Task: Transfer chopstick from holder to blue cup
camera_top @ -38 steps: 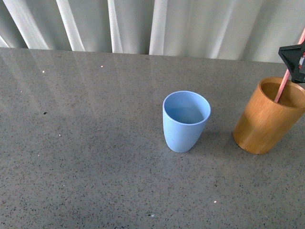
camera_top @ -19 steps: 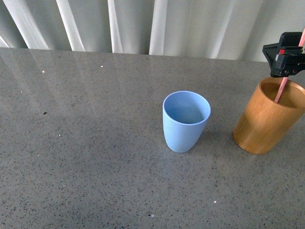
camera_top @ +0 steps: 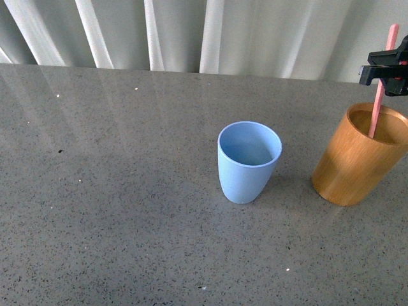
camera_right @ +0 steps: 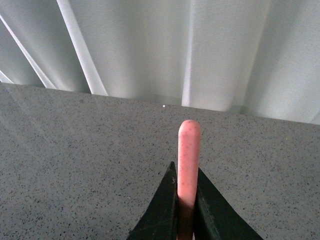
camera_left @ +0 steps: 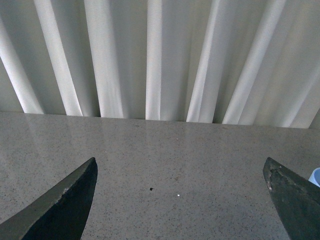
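The pink-red chopstick (camera_top: 381, 88) stands nearly upright with its lower end inside the orange-brown wooden holder (camera_top: 357, 159) at the right edge of the front view. My right gripper (camera_top: 384, 68) is shut on the chopstick just above the holder's rim. In the right wrist view the chopstick (camera_right: 188, 155) is clamped between the two black fingers (camera_right: 167, 202), its rounded tip sticking out beyond them. The light blue cup (camera_top: 248, 160) stands upright and empty at the table's middle, to the left of the holder. My left gripper (camera_left: 180, 200) is open and empty above bare table.
The grey speckled table (camera_top: 115, 191) runs back to a white pleated curtain (camera_top: 191, 32). A sliver of the blue cup (camera_left: 315, 176) shows at the edge of the left wrist view.
My right gripper has closed on the chopstick and set it from a rightward lean to nearly upright. The stick's top now shows in the front view. The cups have not moved.
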You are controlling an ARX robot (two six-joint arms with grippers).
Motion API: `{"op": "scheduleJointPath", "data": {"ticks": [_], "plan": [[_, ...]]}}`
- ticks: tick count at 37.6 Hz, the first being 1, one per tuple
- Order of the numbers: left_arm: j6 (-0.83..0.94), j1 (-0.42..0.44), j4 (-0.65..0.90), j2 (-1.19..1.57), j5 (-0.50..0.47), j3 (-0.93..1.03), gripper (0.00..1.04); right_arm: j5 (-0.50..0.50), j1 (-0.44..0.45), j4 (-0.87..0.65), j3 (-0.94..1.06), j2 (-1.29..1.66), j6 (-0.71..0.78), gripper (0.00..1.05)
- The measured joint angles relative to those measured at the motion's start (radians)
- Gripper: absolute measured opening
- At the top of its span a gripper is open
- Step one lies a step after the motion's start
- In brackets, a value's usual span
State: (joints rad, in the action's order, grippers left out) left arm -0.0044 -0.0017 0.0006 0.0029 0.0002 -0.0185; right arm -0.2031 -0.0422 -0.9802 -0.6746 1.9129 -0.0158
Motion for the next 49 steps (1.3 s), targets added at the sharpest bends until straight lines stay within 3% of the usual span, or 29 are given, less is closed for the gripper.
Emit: {"op": "scheduleJointPath", "data": {"ticks": [20, 33, 42, 49], "plan": [[0.0, 0.0, 0.0, 0.0, 0.0, 0.0, 0.98, 0.001, -0.035, 0.096, 0.054, -0.34, 0.044, 0.02], [0.0, 0.0, 0.0, 0.0, 0.0, 0.0, 0.98, -0.024, -0.17, 0.276, -0.074, -0.539, 0.011, 0.02], [0.0, 0.0, 0.0, 0.0, 0.0, 0.0, 0.98, -0.014, -0.299, 0.246, -0.086, -0.451, 0.003, 0.02], [0.0, 0.0, 0.0, 0.0, 0.0, 0.0, 0.98, -0.007, -0.351, 0.197, -0.098, -0.316, 0.005, 0.02]]}}
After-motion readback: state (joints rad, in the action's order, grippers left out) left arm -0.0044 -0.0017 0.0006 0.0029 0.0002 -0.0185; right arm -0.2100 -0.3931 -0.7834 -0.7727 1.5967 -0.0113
